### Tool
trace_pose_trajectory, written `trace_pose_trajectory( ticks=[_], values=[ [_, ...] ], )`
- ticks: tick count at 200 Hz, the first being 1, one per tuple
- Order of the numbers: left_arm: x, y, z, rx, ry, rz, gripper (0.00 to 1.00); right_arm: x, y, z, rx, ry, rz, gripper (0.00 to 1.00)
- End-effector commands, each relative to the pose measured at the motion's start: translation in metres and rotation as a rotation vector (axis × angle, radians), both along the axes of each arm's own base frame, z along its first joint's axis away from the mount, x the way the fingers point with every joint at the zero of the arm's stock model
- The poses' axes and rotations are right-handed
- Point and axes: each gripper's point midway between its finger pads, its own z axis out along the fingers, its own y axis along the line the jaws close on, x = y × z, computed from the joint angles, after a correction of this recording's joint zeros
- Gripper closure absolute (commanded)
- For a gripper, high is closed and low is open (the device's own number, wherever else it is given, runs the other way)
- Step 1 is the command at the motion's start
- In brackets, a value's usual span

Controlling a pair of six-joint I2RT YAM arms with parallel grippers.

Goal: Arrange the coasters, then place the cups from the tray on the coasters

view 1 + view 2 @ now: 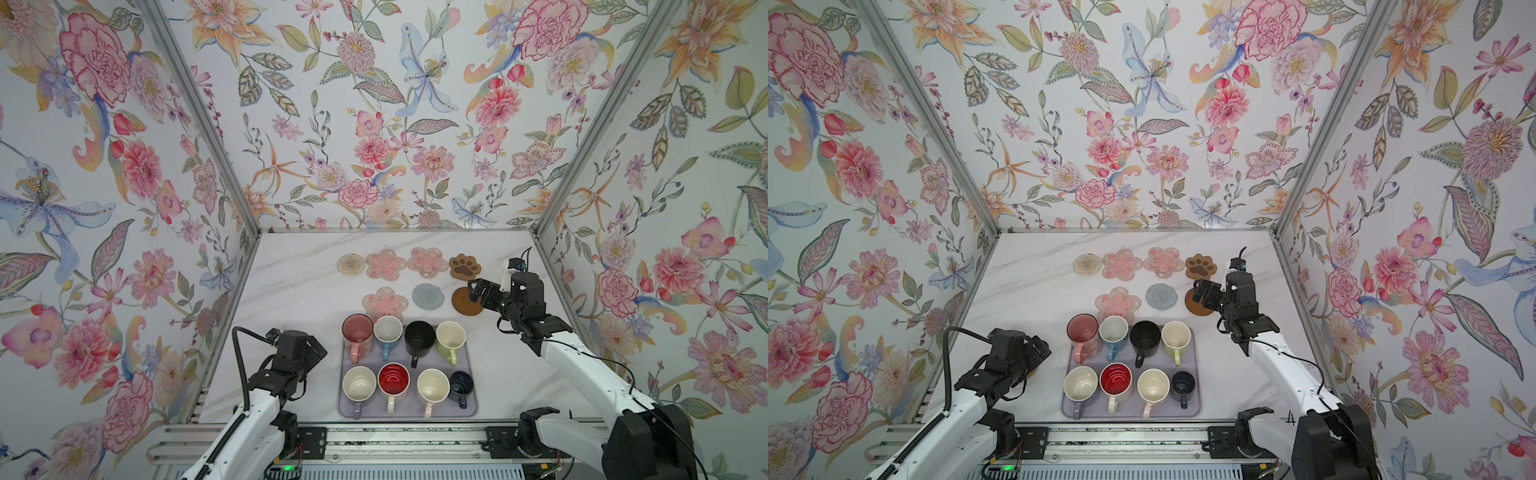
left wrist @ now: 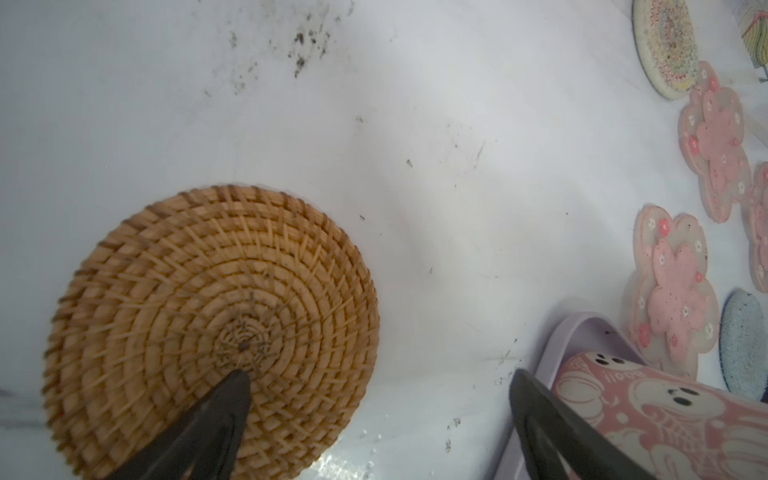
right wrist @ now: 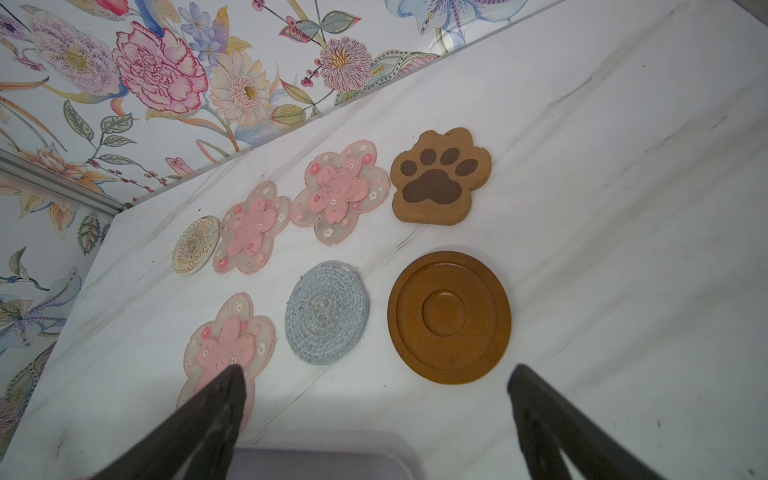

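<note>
Left arm is folded in close to its base, wrist tipped down so the left jaws show at its right side in both top views; the left wrist view shows them spread wide. Right arm reaches well forward on the right side, its wrist turned in toward centre, right jaws angled down and to the left. Right jaws are also spread wide, both tips visible in the right wrist view.
</note>
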Motion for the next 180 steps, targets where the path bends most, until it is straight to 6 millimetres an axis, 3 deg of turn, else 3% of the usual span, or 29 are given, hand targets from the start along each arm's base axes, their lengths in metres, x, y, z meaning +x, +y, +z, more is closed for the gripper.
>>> trace_pose_trajectory(
  ticks=[1, 62, 68, 180],
  values=[
    [-0.008, -0.004, -0.020, -0.030, 0.038, -0.010, 0.01, 0.000, 0.001, 0.001, 0.006, -0.007, -0.007, 0.01],
    [0.016, -0.018, -0.023, -0.065, 0.015, -0.059, 0.01, 0.000, 0.001, 0.001, 0.008, 0.002, -0.014, 0.01],
    [0.028, -0.022, -0.012, -0.073, -0.015, -0.068, 0.01, 0.000, 0.003, 0.001, 0.011, 0.002, -0.008, 0.01],
    [0.123, -0.078, -0.011, -0.164, -0.062, -0.209, 0.01, -0.001, -0.001, 0.005, -0.028, 0.017, -0.009, 0.01]
  ],
)
